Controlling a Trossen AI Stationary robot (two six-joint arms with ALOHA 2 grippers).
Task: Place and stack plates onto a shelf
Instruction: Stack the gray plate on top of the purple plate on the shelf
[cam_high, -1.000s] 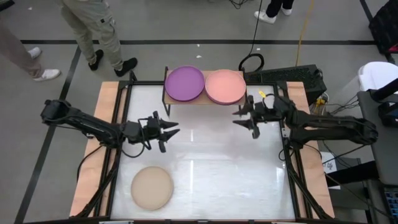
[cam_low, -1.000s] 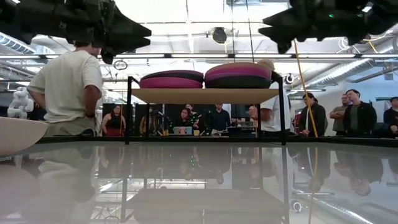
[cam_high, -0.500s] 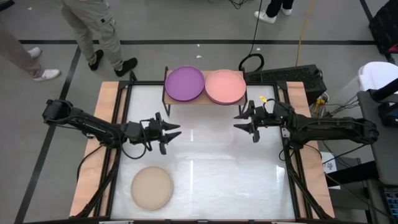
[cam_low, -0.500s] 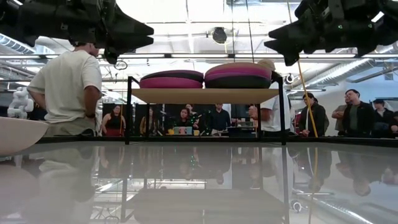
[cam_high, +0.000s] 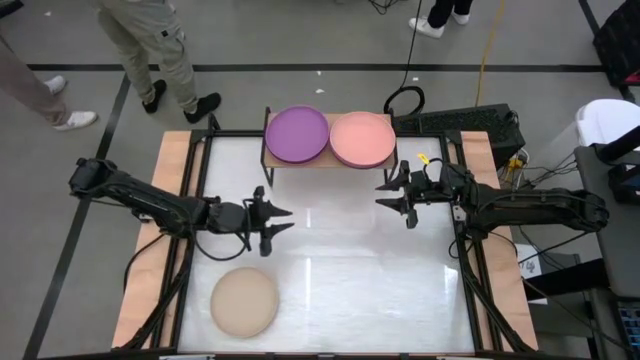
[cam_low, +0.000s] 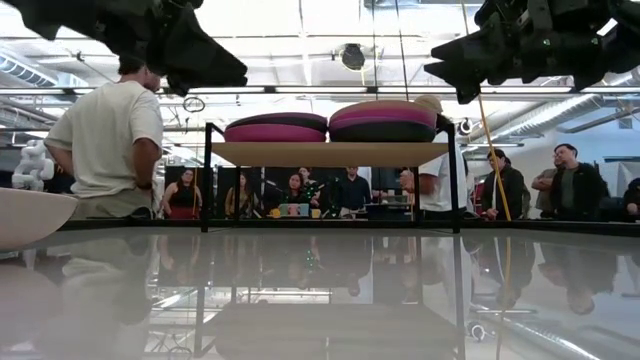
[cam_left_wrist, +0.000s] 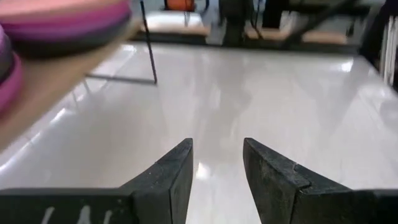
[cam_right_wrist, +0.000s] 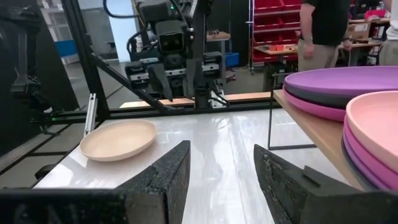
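Observation:
The shelf (cam_high: 330, 160) stands at the table's far edge on thin black legs and carries two stacks of plates. The left stack is topped by a purple plate (cam_high: 297, 133), the right one by a salmon pink plate (cam_high: 362, 139). In the low view the stacks (cam_low: 276, 127) (cam_low: 383, 120) rest on the wood top (cam_low: 330, 153). A beige plate (cam_high: 244, 301) lies flat on the table near its near-left corner. My left gripper (cam_high: 280, 220) hovers open left of centre, above the table. My right gripper (cam_high: 385, 197) hovers open in front of the shelf's right end. Both wrist views (cam_left_wrist: 217, 155) (cam_right_wrist: 221, 163) show nothing between the fingers.
The white table top (cam_high: 340, 270) lies bare but for the beige plate between the grippers and the near edge. Black frame rails (cam_high: 190, 200) run along both sides. People stand beyond the far edge (cam_high: 160, 50), and more show behind the shelf in the low view (cam_low: 105, 140).
My left gripper has moved a little toward the table's near edge, and its arm has tipped. My right gripper has come a bit lower. The plates and shelf have stayed where they were.

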